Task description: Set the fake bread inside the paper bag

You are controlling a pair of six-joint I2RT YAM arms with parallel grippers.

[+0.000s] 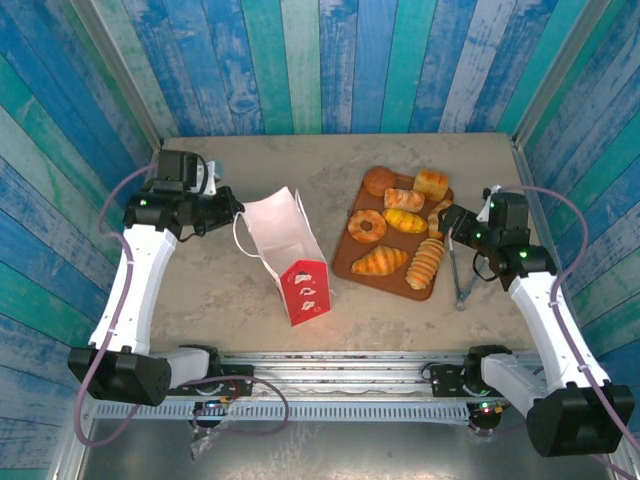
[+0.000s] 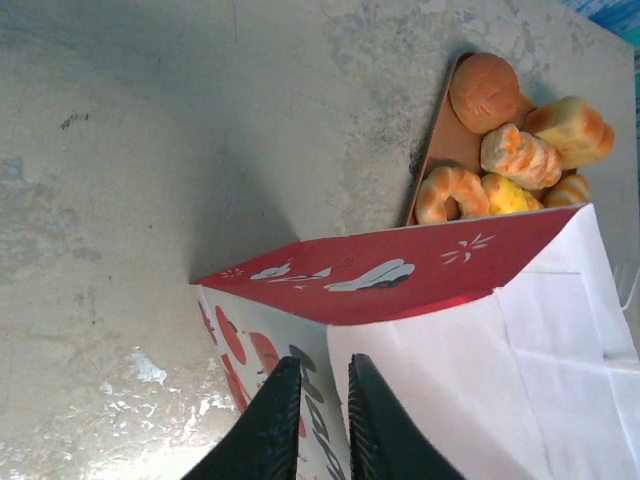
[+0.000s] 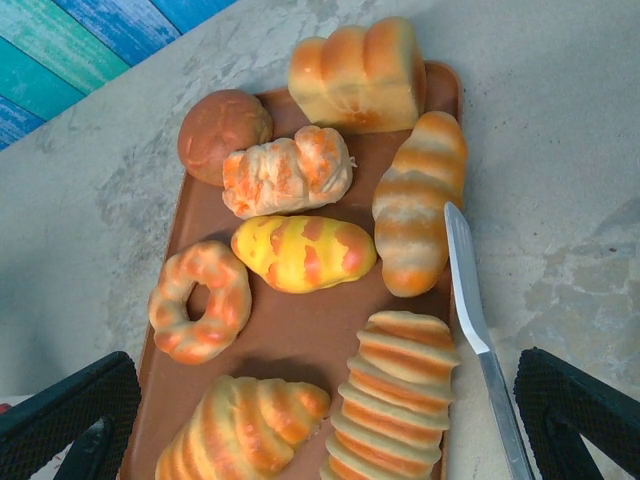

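Bag (image 1: 285, 245): standing beside tray (image 3: 300, 335); left gripper (image 2: 323, 368) nearly closed, pinching its rim, we judge to hold the mouth open; bread (image 3: 300, 252): lying on tray; right gripper (image 3: 325, 405) spread wide, empty, over it, poised to pick

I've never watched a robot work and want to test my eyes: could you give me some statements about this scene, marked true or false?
1. The ring donut lies on the brown tray. True.
2. The right gripper is clamped on a piece of bread. False: it is open above the tray, holding nothing.
3. The left gripper is pinched on the paper bag at its edge. True.
4. The metal utensil lies inside the bag. False: it lies on the table beside the tray.
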